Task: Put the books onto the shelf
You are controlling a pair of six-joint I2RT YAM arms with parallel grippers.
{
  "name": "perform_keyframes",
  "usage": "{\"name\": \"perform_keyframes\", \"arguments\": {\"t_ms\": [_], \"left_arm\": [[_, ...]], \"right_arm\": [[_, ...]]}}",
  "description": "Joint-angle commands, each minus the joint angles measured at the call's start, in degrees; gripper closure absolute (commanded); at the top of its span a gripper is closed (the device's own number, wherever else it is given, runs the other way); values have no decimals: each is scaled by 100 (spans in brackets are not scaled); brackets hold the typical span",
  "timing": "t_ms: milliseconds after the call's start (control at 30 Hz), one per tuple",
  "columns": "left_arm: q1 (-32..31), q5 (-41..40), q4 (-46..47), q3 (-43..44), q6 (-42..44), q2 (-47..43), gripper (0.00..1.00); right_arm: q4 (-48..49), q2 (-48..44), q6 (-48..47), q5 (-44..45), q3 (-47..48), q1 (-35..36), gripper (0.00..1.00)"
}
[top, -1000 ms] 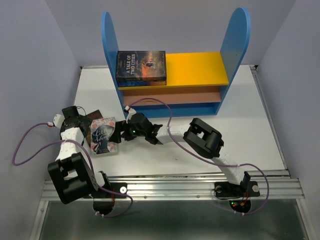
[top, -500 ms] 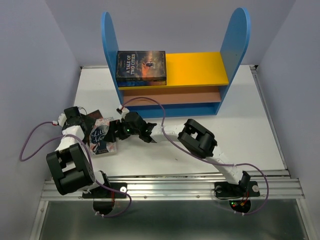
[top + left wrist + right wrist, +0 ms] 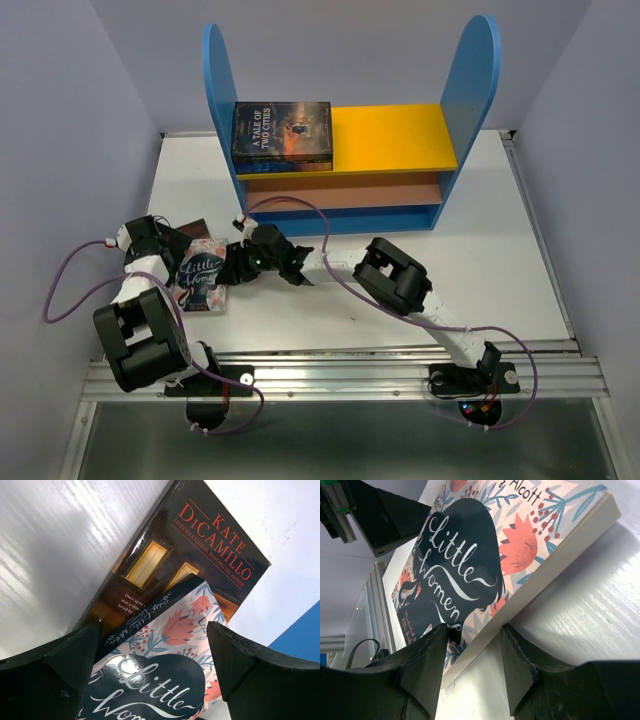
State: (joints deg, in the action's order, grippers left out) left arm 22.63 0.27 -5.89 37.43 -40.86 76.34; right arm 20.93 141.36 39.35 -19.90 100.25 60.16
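A: The right gripper point(image 3: 475, 631) is set low against the Little Women book point(image 3: 470, 565). Its jaws are seen narrowed about the page edge, one finger over the cover and one under. Whether the pads are pressed home cannot be told.

B: And the left gripper point(image 3: 152, 630) is held wide over the book's far-left end, with nothing gripped. Where is the book placed?

A: It is laid flat, cover up, on the table point(image 3: 480, 260) at the left, close to the shelf point(image 3: 470, 80). Its far corner is rested on the Kate DiCamillo book point(image 3: 165, 565). The Tale of Two Cities book point(image 3: 282, 130) is already laid on the yellow top board.

B: So what is called for here?

A: A deep bite, it is judged. Only the upper book should be taken, so the lower finger must be kept clear of the book beneath. A thin paperback pinched at one edge can be expected to sag, so it is best raised slowly and kept level, with the open claw held off the cover.

B: And its heading?

A: The long axis is run from near to far, leaning slightly left at the near end. The head of the cover is pointed toward the shelf, the spine toward the left arm and the page edge toward the right.
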Motion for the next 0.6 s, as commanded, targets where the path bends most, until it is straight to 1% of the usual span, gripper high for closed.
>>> {"name": "perform_keyframes", "arguments": {"t_ms": [0, 67, 233, 333, 567], "left_arm": [[-40, 825, 97, -289, -36, 127, 2], [-48, 887, 106, -342, -10, 119, 2], [-84, 1009, 132, -456, -1, 22, 2], [-92, 992, 115, -517, -18, -5, 2], [-207, 1001, 44, -754, -133, -241, 2]], "right_arm": [[947, -144, -77, -357, -119, 57, 50], [1018, -109, 63, -426, -93, 5, 48], [1185, -91, 291, -453, -128, -101, 35], [1229, -100, 336, -392, -154, -101, 30], [1247, -205, 670, 144, -286, -154, 32]]}}
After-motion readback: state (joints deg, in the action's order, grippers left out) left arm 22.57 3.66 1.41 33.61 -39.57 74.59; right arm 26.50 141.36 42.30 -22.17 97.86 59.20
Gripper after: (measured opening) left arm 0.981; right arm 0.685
